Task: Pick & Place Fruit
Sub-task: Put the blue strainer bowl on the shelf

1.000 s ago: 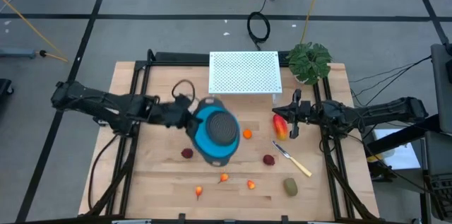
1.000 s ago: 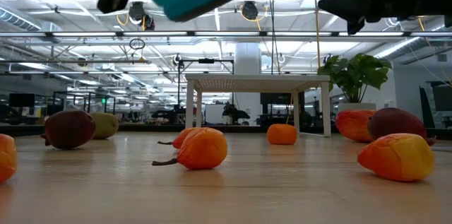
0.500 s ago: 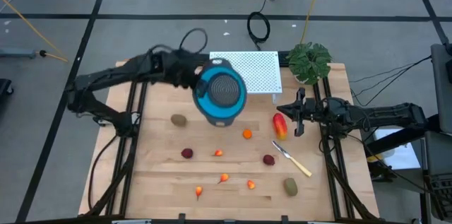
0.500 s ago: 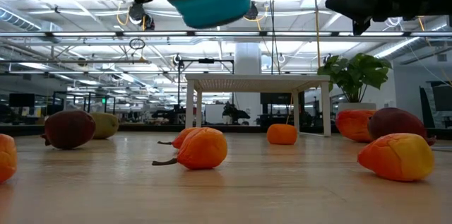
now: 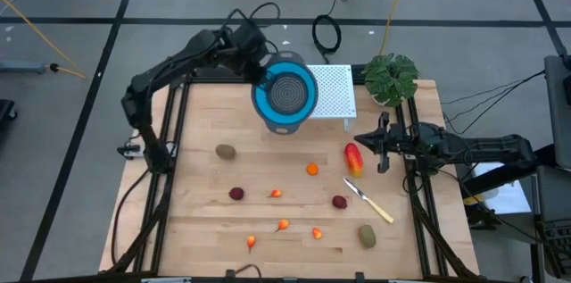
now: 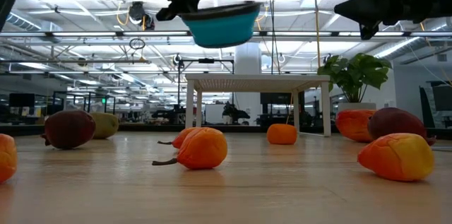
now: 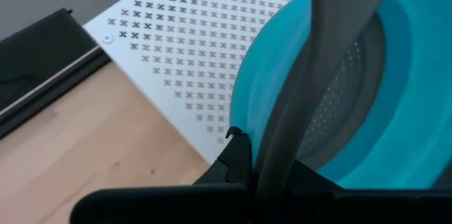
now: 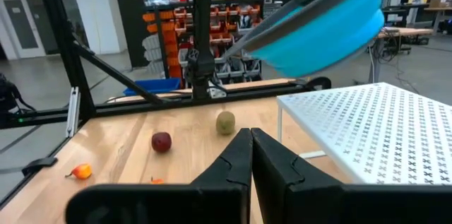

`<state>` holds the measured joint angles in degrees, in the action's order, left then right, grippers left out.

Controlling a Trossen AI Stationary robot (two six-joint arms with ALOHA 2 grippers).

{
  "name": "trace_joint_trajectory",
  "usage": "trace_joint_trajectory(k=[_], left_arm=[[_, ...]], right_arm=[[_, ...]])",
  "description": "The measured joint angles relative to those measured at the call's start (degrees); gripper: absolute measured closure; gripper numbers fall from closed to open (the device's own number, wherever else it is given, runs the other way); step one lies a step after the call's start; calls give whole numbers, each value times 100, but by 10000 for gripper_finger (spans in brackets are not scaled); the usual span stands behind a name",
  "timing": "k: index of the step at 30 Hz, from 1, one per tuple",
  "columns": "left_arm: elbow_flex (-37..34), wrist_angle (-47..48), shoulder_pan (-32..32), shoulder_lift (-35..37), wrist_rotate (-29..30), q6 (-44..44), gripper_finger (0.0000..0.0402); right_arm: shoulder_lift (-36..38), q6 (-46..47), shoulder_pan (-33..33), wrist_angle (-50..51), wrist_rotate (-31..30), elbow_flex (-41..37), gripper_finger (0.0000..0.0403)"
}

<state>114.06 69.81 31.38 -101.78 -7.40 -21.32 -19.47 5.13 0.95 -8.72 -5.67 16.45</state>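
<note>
One red-yellow fruit (image 5: pixel 354 160) just beside closed right claw (image 5: pixel 384 143) | left claw (image 5: pixel 259 76) grips bowl (image 5: pixel 285 97) (aloft)

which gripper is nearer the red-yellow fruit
Right. The right gripper hovers just beside the red-yellow fruit; the left gripper is across the table, holding the blue bowl.

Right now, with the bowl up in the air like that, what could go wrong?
The left gripper holds the blue bowl by its rim, tilted above the white rack; it might slip out or knock the rack's edge. The right gripper hangs beside the red-yellow fruit and might nudge it.
</note>
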Motion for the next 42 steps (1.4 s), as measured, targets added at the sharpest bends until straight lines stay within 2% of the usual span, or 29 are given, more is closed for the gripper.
trace_joint_trajectory(k=[4, 10, 21, 32, 42], left_arm=[[345, 266, 283, -283, -236, 41, 401], [387, 379, 560, -467, -606, 111, 401], [387, 314, 785, -692, -741, 102, 401], [387, -48, 925, -800, -991, -423, 402], [381, 105, 1031, -854, -1115, -428, 402]], right_arm=[[109, -47, 0, 214, 2, 0, 403], [293, -129, 0, 462, 0, 4, 403], [538, -131, 0, 690, -17, 7, 403], [538, -131, 0, 689, -24, 7, 403], [538, -131, 0, 766, -24, 7, 403]])
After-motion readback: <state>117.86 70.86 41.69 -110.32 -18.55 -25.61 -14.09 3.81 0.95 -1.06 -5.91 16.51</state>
